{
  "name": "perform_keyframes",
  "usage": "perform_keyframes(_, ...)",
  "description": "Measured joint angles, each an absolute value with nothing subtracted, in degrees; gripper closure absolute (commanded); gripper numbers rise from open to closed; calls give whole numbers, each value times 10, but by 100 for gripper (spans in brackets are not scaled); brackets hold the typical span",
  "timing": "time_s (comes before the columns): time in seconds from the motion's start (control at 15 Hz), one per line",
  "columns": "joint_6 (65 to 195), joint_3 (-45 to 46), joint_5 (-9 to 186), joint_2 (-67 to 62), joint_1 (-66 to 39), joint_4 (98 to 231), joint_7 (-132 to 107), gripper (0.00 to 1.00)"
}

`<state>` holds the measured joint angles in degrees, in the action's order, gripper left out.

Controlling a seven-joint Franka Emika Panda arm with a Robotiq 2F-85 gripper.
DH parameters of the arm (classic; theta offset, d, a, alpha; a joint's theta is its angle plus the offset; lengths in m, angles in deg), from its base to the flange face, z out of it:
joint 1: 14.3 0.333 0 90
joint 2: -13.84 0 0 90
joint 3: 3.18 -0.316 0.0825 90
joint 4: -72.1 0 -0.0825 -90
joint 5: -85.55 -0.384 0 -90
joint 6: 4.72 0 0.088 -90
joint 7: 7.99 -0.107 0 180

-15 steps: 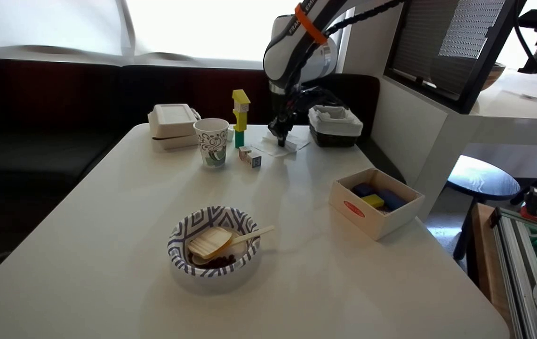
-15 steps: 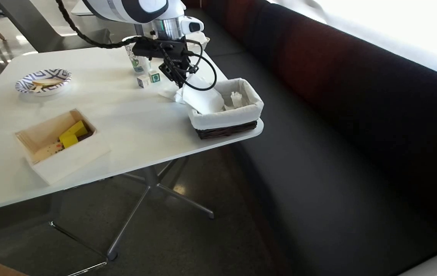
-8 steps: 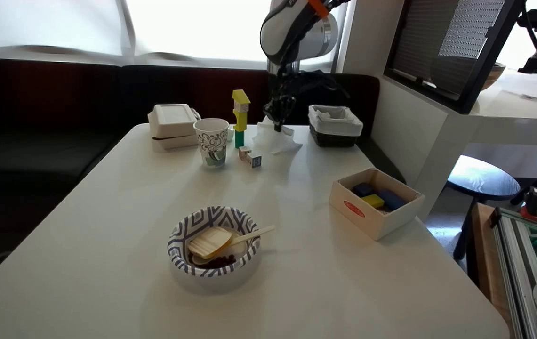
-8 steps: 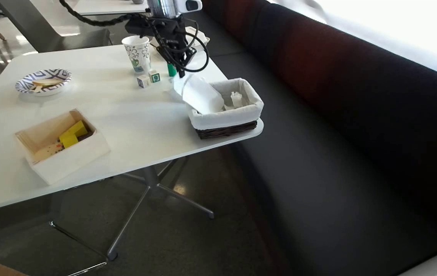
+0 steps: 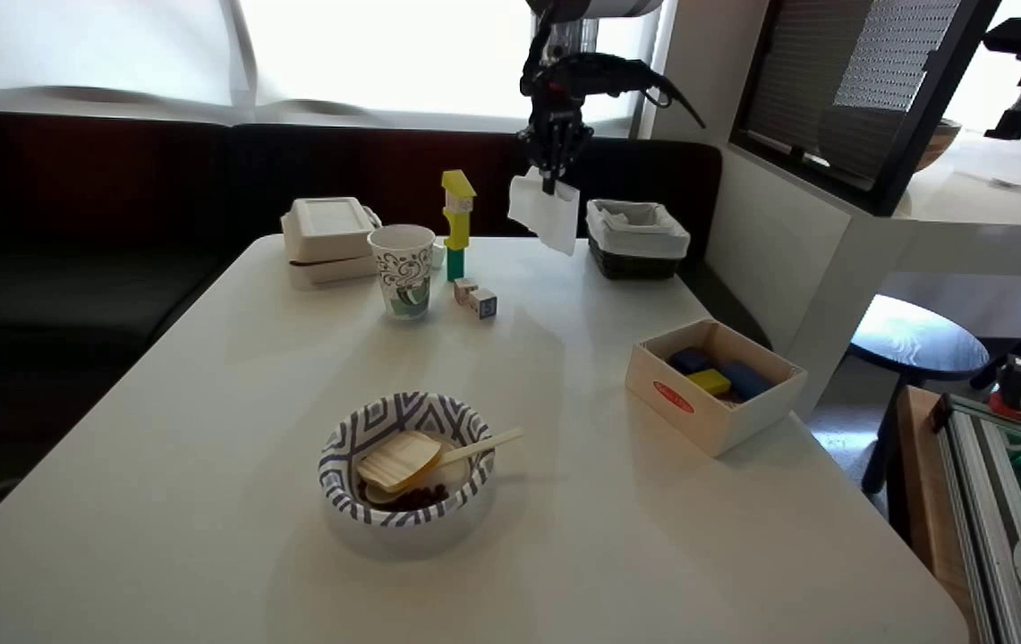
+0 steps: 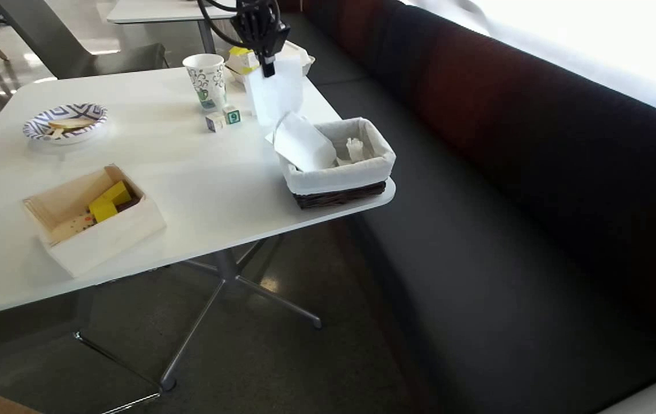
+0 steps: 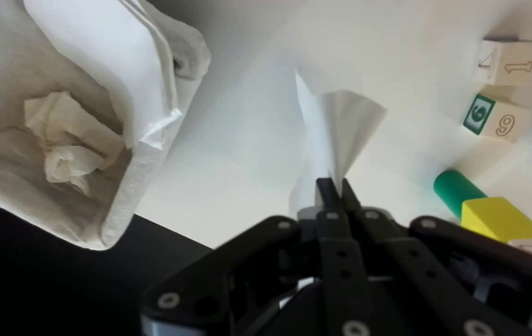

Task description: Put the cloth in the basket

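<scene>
Wrist view tells it best from where I'm standing: the gripper [image 7: 337, 189] has its two fingertips pressed close, pinching the thin white cloth [image 7: 328, 133] by a gathered bit, while the rest fans out limp beyond them. In both exterior views the cloth hangs from that pinch, off the white table [image 5: 206, 501], beside the lined wicker basket [image 6: 340, 196] and not over it. So I'd say the picking up is done and the putting in is what's left: a short carry to above the opening, a lowering, a letting go. Call it a bit past halfway. The basket isn't bare, mind you: a crumpled tissue [image 7: 72, 161] lies inside, and a folded white piece [image 7: 107, 56] (paper or fabric, I can't tell which) leans across the rim on the side facing the gripper. To my eye that piece could snag a trailing corner on the way in, so the cloth probably wants carrying high enough to clear it before the fingers part.
</scene>
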<state>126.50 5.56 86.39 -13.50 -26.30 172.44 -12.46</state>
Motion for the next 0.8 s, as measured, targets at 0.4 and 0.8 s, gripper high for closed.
perform_keyframes(0.4,1236,94,844,-55,-263,1787,-245,100)
perform_keyframes(0.8,1322,128,813,1,-281,1869,-289,99)
